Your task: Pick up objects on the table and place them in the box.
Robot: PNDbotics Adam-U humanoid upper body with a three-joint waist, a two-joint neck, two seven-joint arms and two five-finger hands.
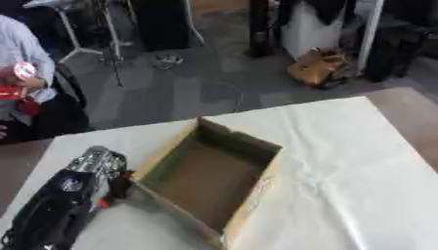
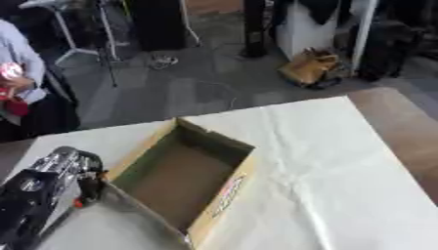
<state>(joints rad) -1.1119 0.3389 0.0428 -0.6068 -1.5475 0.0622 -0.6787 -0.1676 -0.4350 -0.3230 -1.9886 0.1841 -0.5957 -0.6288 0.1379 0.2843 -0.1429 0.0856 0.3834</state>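
The open box [image 1: 209,178] sits on the white-covered desk [image 1: 342,161], its inside bare; a strip with red print on its right wall [image 2: 227,191] is too blurred to read. The left hand [image 1: 96,165] rests against the box's left wall, but whether its fingers are curled or straight cannot be told, and the arm is cut off at the lower left corner.
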